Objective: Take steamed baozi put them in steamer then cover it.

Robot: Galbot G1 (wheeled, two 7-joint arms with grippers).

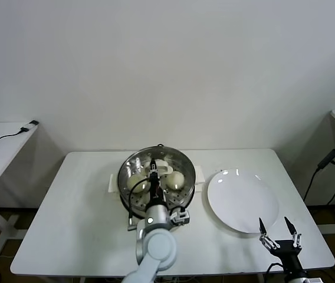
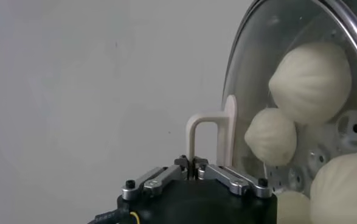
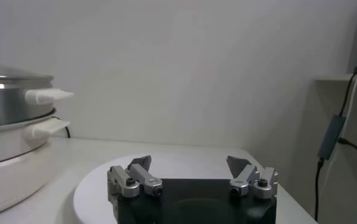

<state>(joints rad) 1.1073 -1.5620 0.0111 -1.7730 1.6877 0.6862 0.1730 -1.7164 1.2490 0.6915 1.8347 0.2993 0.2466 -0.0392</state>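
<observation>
The steamer (image 1: pixel 122 187) stands mid-table on its cream-white pot base (image 3: pixel 8 161). The cover (image 1: pixel 133 163), a clear glass lid with a metal rim, lies over the steamer's top. Through the glass I see pale steamed baozi (image 1: pixel 177 178) (image 2: pixel 312 82) (image 2: pixel 270 136) on the perforated floor. My left gripper (image 1: pixel 154 171) (image 2: pixel 192 161) reaches over the lid from the front and is shut on its cream-white handle (image 2: pixel 210 125). My right gripper (image 1: pixel 278 227) (image 3: pixel 190 163) hangs open with nothing in it near the front right of the table.
A flat white plate (image 1: pixel 242 201) (image 3: pixel 96 182) lies right of the steamer, just beyond the right gripper. A side table with a cable (image 1: pixel 5 137) stands at the far left, and cables (image 1: pixel 327 162) hang at the right.
</observation>
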